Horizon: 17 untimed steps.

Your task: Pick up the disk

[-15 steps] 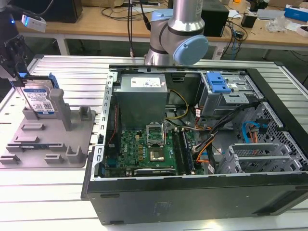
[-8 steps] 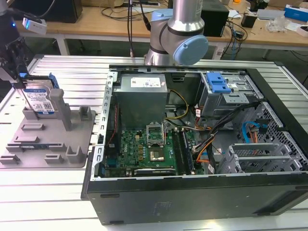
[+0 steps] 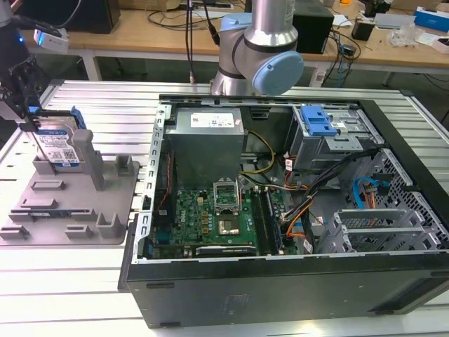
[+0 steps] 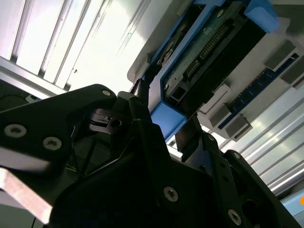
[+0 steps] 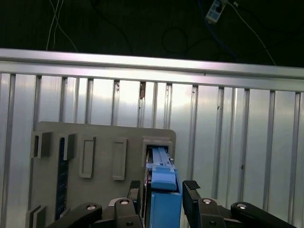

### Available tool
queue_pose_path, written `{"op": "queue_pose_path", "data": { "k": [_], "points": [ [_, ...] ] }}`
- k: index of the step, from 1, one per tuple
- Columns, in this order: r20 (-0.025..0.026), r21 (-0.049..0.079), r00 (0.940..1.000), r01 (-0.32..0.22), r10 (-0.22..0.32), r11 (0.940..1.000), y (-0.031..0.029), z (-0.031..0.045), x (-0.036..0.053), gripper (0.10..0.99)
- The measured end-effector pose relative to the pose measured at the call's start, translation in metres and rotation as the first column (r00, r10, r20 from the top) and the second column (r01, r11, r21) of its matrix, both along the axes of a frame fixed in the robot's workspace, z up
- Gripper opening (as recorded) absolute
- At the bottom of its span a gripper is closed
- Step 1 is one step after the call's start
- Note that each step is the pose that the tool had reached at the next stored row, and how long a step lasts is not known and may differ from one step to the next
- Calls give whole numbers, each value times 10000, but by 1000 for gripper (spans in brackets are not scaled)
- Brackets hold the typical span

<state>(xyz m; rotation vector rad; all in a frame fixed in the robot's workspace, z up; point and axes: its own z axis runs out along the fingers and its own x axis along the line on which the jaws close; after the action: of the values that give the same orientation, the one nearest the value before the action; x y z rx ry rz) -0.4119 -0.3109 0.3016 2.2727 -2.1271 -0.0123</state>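
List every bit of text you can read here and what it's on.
Motherboard: "DELL".
Disk, white-and-blue label: print too small to read.
Power supply, white sticker: print too small to read.
Drive cage, small white sticker: too blurred to read.

The table [image 3: 91, 98] is carrying one tray [image 3: 70, 210] and one open computer case [image 3: 280, 295]. One disk [image 3: 59, 146] is standing in the tray. One arm [image 3: 263, 49] is rising behind the case; one end effector [image 5: 163, 186] is hanging at the disk. The case is housing one power supply [image 3: 207, 126], one motherboard [image 3: 203, 217] and one drive cage [image 3: 330, 144] wearing one blue latch [image 3: 319, 121].
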Motion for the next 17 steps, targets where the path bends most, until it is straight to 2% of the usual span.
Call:
{"op": "queue_pose_path", "data": {
  "k": [12,17],
  "points": [
    [1,2,9993,380,-380,9993,-3,-7,0,482],
    [2,3,9993,381,-381,9993,-3,-12,0,482]
  ]
}}
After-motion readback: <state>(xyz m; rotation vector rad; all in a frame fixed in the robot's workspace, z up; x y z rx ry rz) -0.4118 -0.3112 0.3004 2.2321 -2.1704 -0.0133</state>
